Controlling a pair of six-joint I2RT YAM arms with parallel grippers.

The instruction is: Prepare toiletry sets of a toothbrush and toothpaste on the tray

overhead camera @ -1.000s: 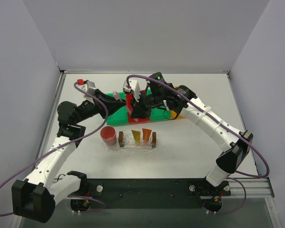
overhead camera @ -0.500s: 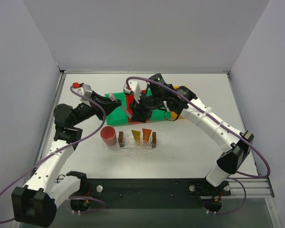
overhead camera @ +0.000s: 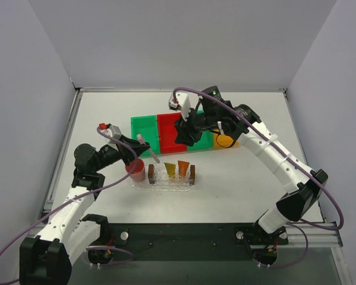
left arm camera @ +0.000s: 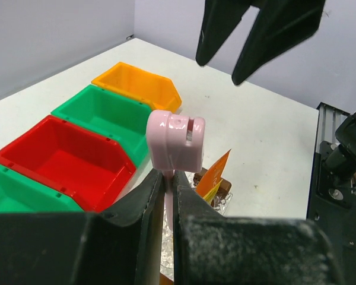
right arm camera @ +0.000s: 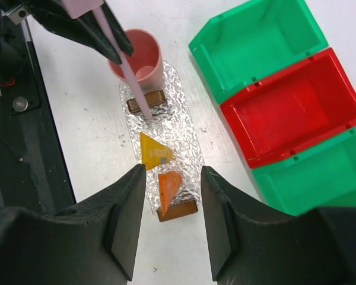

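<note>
My left gripper (overhead camera: 141,142) (left arm camera: 168,185) is shut on the slim pink toothbrush (overhead camera: 153,156) (left arm camera: 174,141) (right arm camera: 128,72). The toothbrush slants down, and its lower end is over the left end of the clear tray (overhead camera: 160,180) (right arm camera: 169,110), beside a brown handle block (right arm camera: 146,102). A yellow toothpaste tube (overhead camera: 169,169) (right arm camera: 153,155) and an orange one (overhead camera: 183,168) (right arm camera: 169,184) (left arm camera: 217,171) stand in the tray. My right gripper (overhead camera: 187,134) (right arm camera: 173,173) hangs open and empty above the bins, looking down on the tray.
A pink cup (overhead camera: 135,170) (right arm camera: 137,55) stands against the tray's left end. Behind the tray is a row of bins: green (overhead camera: 143,132), red (overhead camera: 169,133) (right arm camera: 291,113), green (overhead camera: 203,140) and orange (overhead camera: 225,141) (left arm camera: 136,86). The black base rail (overhead camera: 184,234) runs along the near edge.
The right gripper has opened, let go of the toothbrush and drawn back to the right. The left arm has carried the toothbrush from over the red bin down toward the tray.
</note>
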